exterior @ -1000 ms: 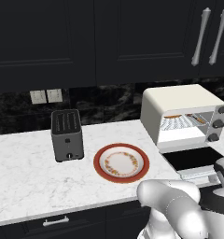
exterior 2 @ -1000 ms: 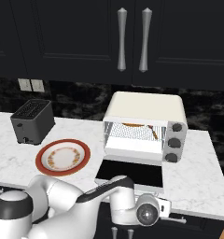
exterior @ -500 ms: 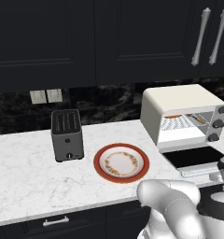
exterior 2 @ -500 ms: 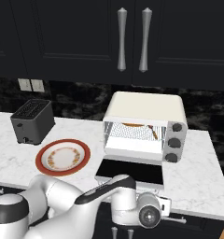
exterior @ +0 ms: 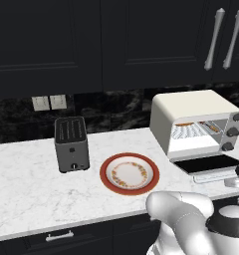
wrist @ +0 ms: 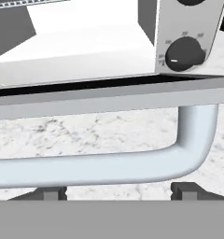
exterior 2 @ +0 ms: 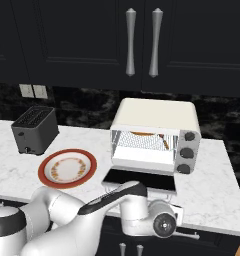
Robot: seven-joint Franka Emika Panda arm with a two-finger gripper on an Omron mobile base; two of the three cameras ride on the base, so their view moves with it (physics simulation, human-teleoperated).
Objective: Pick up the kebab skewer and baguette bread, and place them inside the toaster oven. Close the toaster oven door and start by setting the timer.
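Left base view: the cream-white boxy toaster oven stands on the speckled white marble counter, its dark glass door tilted partly up. The orange baguette bread and the thin kebab skewer appear to lie on the wire rack, though both are small. The red-rimmed ceramic plate is bare, as a second ago, so loading looks done.

Right base view: the white arm is at the door's front edge; closing is under way.

Hand view: the smooth silver bar handle curves just above the dark fingertips, which stand apart, not clamped on it.
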